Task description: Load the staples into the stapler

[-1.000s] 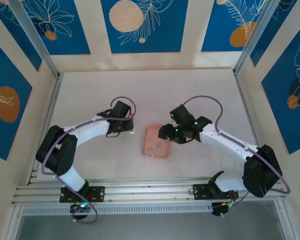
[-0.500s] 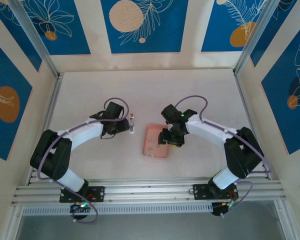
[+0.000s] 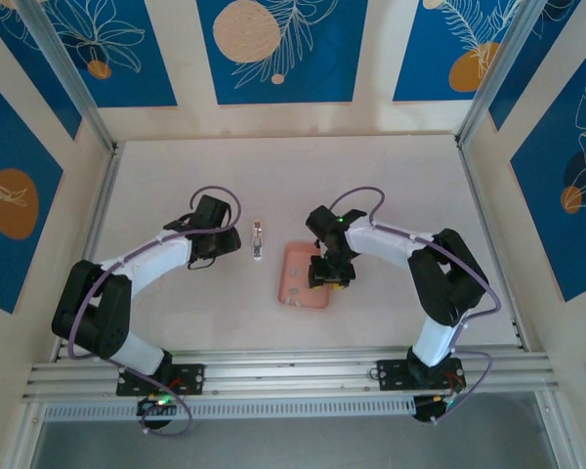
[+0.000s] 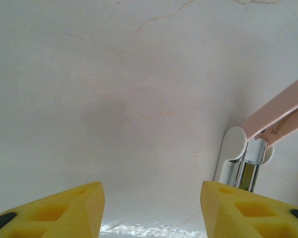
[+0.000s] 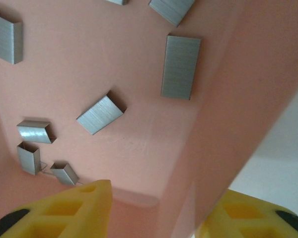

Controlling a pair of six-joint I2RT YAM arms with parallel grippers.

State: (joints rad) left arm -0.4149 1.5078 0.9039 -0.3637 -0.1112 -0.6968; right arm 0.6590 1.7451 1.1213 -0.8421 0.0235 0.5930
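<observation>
The left arm (image 3: 151, 256) and right arm (image 3: 396, 244) wear white shells with black joints — a thin purple cable (image 3: 215, 191) loops over each wrist. Both stand on black bases (image 3: 161, 376). A small green light (image 3: 340, 219) glows on the right one. The fingers (image 4: 64, 210) are yellow plastic with hollow triangular pockets, and seemingly black patches near the root.

The left gripper (image 4: 150, 210) is held spread over the worktop (image 4: 114, 99); the stapler (image 4: 238, 148), lid raised, is seen beside its right finger.
</observation>
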